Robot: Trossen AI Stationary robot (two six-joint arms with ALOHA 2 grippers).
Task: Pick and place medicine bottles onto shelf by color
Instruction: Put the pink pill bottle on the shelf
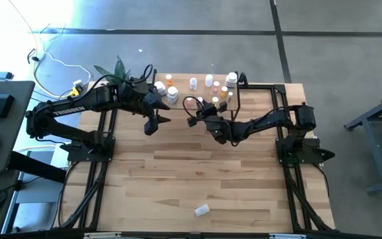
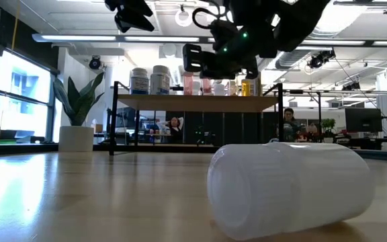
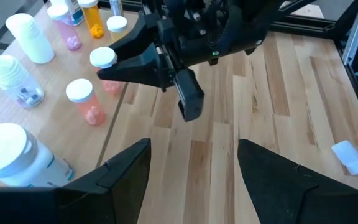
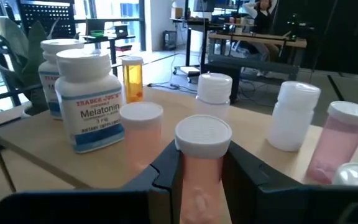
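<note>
High view: both arms reach toward the shelf (image 1: 270, 89) at the table's far edge, where medicine bottles (image 1: 209, 81) stand; one white bottle (image 1: 201, 210) lies near the front edge. Left wrist view: the left gripper (image 3: 194, 165) hovers with fingers apart. Right wrist view: the right gripper (image 4: 199, 167) is clamped on a pinkish bottle (image 4: 202, 155) among those on the shelf.

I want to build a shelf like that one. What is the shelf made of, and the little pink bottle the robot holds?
The shelf looks like pale, matte wood on thin black legs, probably metal. The pink bottle, held in the right tool, seems to be see-through tinted plastic, since pale shapes show through it, and its ridged white cap looks plastic too.
</note>
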